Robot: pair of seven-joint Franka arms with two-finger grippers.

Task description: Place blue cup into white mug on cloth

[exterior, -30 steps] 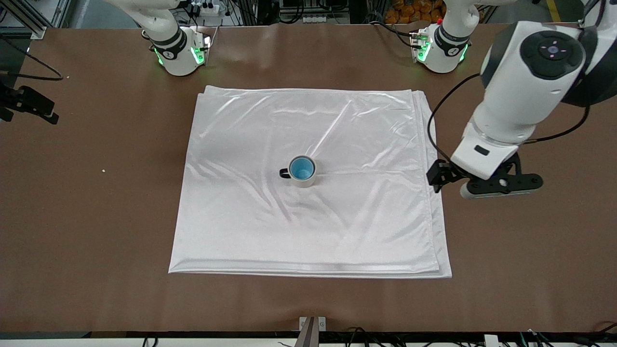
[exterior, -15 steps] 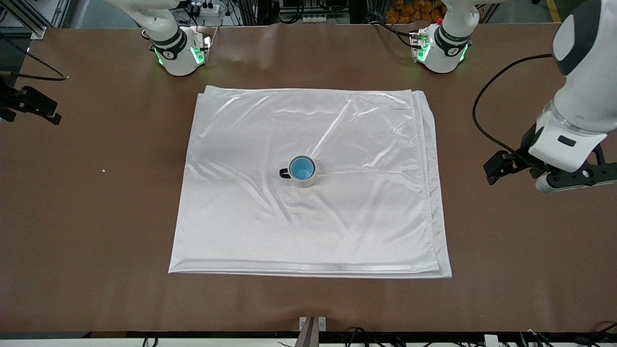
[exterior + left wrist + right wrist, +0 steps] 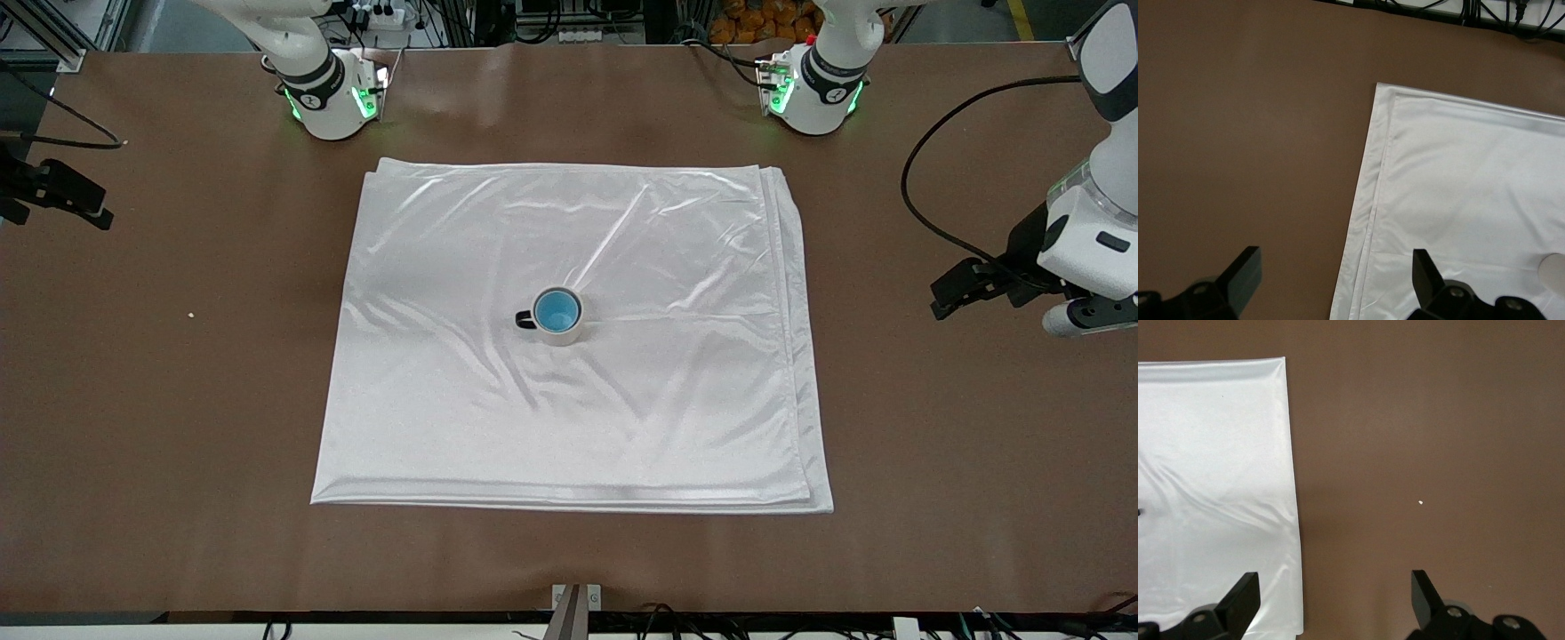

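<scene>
The blue cup (image 3: pixel 557 311) sits inside the white mug (image 3: pixel 566 338), only its bright blue inside showing. The mug stands upright near the middle of the cloth (image 3: pixel 622 400), its black handle (image 3: pixel 524 320) pointing toward the right arm's end. My left gripper (image 3: pixel 1335 267) is open and empty, up over the bare table beside the cloth's edge (image 3: pixel 1368 200) at the left arm's end; its hand (image 3: pixel 1022 284) shows in the front view. My right gripper (image 3: pixel 1335 587) is open and empty over the bare table by the cloth (image 3: pixel 1218 453) at the right arm's end.
The brown table (image 3: pixel 933 462) surrounds the cloth on all sides. A white speck (image 3: pixel 190 314) lies on it toward the right arm's end. A black cable (image 3: pixel 933 169) loops from the left arm. The arm bases (image 3: pixel 329 98) (image 3: pixel 813 89) stand along the table's edge farthest from the front camera.
The left arm has swung away from the cloth's edge toward its own end of the table, gripper still open. The cup, mug and right arm have not moved.
</scene>
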